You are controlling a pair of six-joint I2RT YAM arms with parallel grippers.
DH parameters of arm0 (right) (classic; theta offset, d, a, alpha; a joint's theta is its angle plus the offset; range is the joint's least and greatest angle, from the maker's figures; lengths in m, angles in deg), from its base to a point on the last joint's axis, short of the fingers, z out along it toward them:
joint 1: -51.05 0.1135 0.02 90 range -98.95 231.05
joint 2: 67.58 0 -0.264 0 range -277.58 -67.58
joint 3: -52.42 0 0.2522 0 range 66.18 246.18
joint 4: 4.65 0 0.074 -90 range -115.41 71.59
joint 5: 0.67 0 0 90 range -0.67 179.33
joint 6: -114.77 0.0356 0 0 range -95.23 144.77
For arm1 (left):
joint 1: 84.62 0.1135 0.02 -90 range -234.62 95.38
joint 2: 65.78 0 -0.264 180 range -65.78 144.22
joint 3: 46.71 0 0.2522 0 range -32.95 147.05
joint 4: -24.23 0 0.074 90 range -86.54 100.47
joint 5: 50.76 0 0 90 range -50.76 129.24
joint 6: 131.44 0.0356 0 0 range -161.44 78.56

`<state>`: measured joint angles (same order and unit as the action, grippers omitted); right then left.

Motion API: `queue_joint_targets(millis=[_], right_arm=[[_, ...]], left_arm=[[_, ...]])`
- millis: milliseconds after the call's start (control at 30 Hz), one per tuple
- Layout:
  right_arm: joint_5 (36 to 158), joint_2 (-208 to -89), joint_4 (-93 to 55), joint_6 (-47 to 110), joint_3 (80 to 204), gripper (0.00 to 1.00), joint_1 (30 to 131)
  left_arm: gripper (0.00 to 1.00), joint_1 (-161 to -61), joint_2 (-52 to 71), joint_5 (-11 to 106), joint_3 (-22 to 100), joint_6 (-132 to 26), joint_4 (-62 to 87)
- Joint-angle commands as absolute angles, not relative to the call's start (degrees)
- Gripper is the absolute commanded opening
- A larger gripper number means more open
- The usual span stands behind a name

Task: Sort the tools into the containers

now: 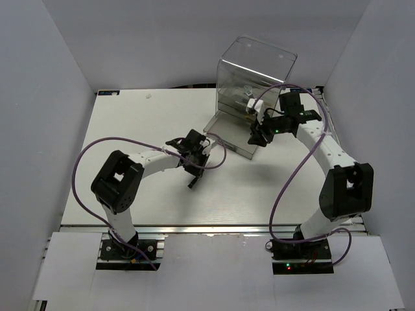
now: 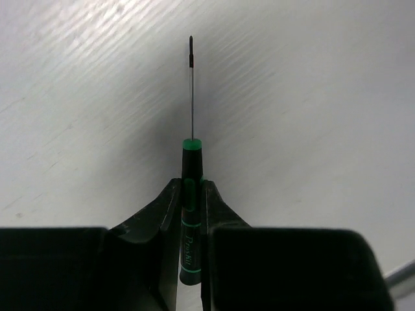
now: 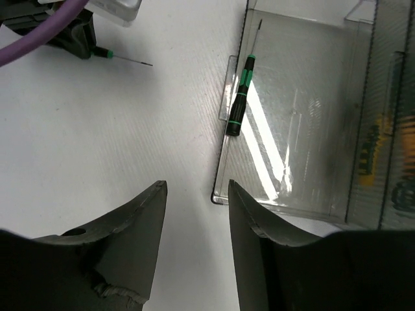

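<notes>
A screwdriver (image 2: 191, 152) is clamped in the left gripper (image 2: 190, 188) above the table. The right gripper (image 3: 194, 188) is held open beside the drawer (image 3: 311, 129), in which a second screwdriver (image 3: 238, 103) is laid.

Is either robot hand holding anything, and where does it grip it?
The left gripper pinches a thin screwdriver by its handle; the right gripper holds nothing.

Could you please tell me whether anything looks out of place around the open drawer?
The screwdriver in the pulled-out drawer lies tight along the front edge. Its handle seems to rest inside against the front wall, so it looks fully placed.
</notes>
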<state>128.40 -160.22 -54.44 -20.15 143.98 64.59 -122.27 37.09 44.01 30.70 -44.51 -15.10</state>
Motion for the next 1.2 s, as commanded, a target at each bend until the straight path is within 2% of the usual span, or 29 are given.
queue_joint_targets(millis=[0,267,533,567,600,667,700,800,833,1000,1167], right_arm=[[129.76,-156.09,-52.78,-18.73,142.56,0.49,62.66],[128.97,-152.22,-50.75,-17.94,138.78,0.49,59.58],[128.62,-149.4,-49.61,-17.33,135.44,0.5,58.87],[128.62,-149.05,-49.61,-17.5,135.17,0.5,58.69],[128.71,-148.88,-49.52,-17.5,135.08,0.5,58.61],[128.79,-148.52,-49.52,-17.59,134.56,0.5,58.26],[128.88,-148.35,-49.35,-17.5,134.29,0.5,58.08],[129.15,-148.08,-49.08,-17.5,133.68,0.49,57.9],[129.15,-148.08,-48.91,-17.59,133.42,0.5,57.73],[130.11,-148.52,-48.82,-17.5,133.24,0.5,57.73],[135.28,-149.75,-54.68,-23.46,134.11,0.5,57.73]], left_arm=[[0.0,-122.59,34.86,52.76,36.63,-52.94,-10.11],[0.0,-119.61,39.95,63.31,46.32,-73.48,6.84],[0.0,-115.03,55.76,63.24,59.05,-100.22,17.75],[0.15,-114.94,56.82,61.49,60.29,-103.8,17.59],[0.22,-114.86,58.74,60.78,61.6,-104.53,16.98],[0.29,-114.68,60.16,59.72,65.21,-106.03,14.79],[0.38,-114.68,61.21,58.76,66.18,-106.21,13.99],[0.5,-114.42,61.93,58.4,68.38,-106.04,12.4],[0.58,-114.33,62.1,58.4,68.56,-106.04,12.22],[0.62,-114.15,60.7,59.19,67.6,-104.9,12.84],[0.55,-112.49,51.23,59.1,62.51,-94.47,11.79]])
